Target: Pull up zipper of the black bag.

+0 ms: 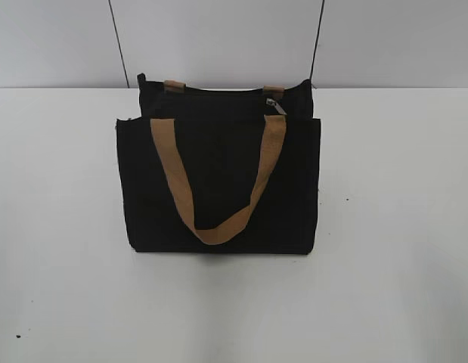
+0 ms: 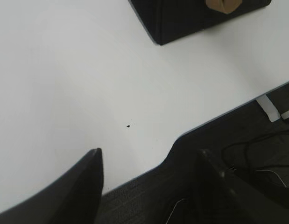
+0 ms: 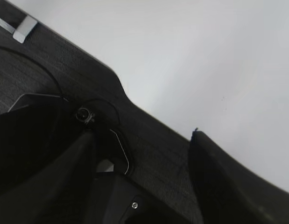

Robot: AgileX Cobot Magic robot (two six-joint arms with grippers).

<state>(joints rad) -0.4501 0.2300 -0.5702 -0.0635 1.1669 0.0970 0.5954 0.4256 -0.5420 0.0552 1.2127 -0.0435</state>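
Note:
The black bag (image 1: 218,181) stands upright in the middle of the white table, with a tan handle (image 1: 215,189) hanging down its front. The silver zipper pull (image 1: 277,106) hangs at the right end of the top edge. Neither gripper shows in the exterior view. In the left wrist view the left gripper (image 2: 149,158) is open and empty over the table's front edge, and a corner of the bag (image 2: 181,18) lies far ahead at the top. In the right wrist view the right gripper (image 3: 142,140) is open and empty over the table's edge; the bag is out of that view.
The white table (image 1: 385,227) stretches around the bag on all sides. A small dark speck (image 2: 128,125) lies on it. Beyond the table's front edge there is dark floor with cables (image 2: 256,154) and the robot's base (image 3: 37,121).

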